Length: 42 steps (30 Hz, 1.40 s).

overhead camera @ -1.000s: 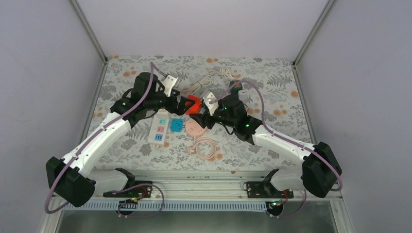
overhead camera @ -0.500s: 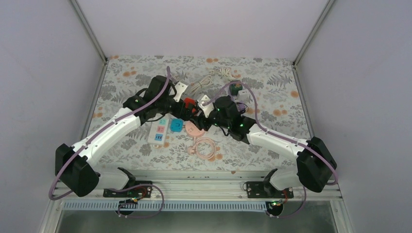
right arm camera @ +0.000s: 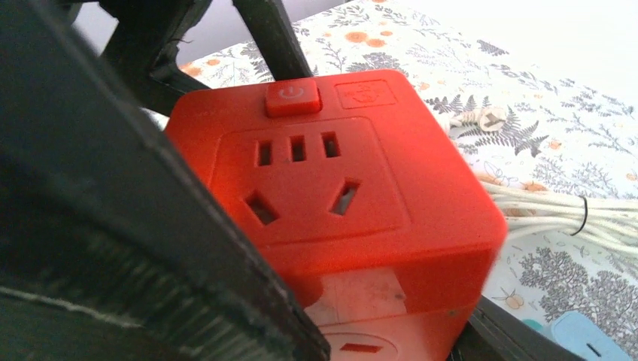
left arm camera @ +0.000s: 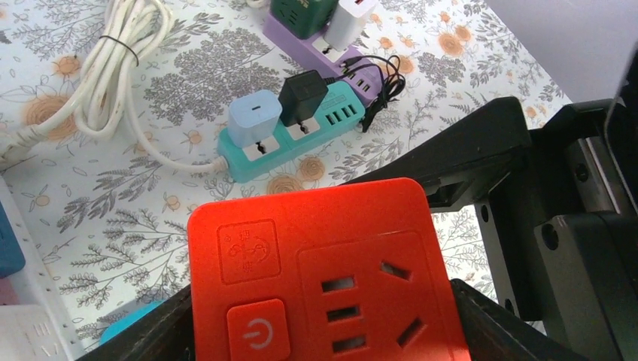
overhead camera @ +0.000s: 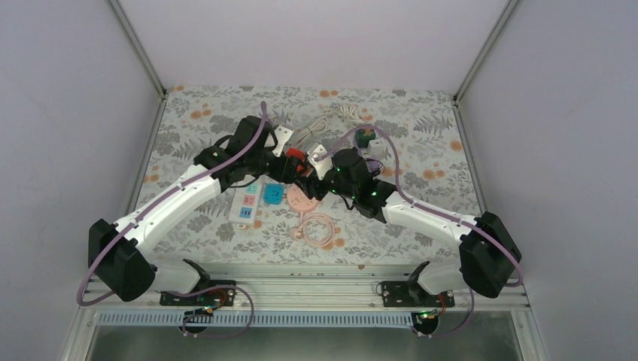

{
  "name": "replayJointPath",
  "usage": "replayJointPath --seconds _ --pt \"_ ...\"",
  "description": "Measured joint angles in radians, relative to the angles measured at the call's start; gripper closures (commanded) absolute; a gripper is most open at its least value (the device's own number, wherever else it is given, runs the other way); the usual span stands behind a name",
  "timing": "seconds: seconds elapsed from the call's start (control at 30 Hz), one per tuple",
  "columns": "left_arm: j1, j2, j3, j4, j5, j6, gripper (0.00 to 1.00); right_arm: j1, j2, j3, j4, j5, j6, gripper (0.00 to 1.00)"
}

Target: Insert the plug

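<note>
My right end effector grips the red socket cube, jaws partway apart. My left end effector straddles it, partway open; whether it grips I cannot tell.

One red socket cube; three power strips.

top view | left arm and right arm meet at red socket cube | white power strip and pink coiled cable lie nearby

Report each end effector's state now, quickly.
Left end effector: flanks red socket cube, grip cannot be told.
Right end effector: holding the red socket cube.
</note>
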Motion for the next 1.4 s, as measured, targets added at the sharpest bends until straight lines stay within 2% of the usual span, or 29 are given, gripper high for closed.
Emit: replayJointPath --seconds 0.1,0.27,0.37,0.53,0.83,1.13,1.4 --pt "-0.005 -0.001 0.001 -0.006 -0.035 -0.002 0.49 0.0 -0.001 0.0 0.001 -0.005 0.007 0.11" --pt "-0.001 -0.013 -0.009 -0.045 -0.199 -0.02 0.49 0.0 -0.056 -0.044 0.033 -0.015 0.034 0.03" --pt "0.002 -0.055 -0.047 -0.073 -0.292 -0.043 0.49 0.0 -0.118 -0.093 0.056 -0.021 0.071 0.02" --pt "0.011 -0.156 -0.163 -0.082 -0.364 -0.093 0.49 0.0 -0.198 -0.192 0.124 -0.051 0.169 0.02" --pt "0.018 -0.195 -0.372 -0.057 -0.428 -0.146 0.5 0.0 -0.156 -0.24 0.211 -0.138 0.333 0.02" --pt "0.031 -0.173 -0.443 0.023 -0.479 -0.128 0.51 0.0 -0.14 -0.239 0.219 -0.163 0.392 0.02" --pt "0.042 -0.161 -0.447 0.045 -0.514 -0.124 0.51 0.0 -0.124 -0.237 0.219 -0.164 0.405 0.02"
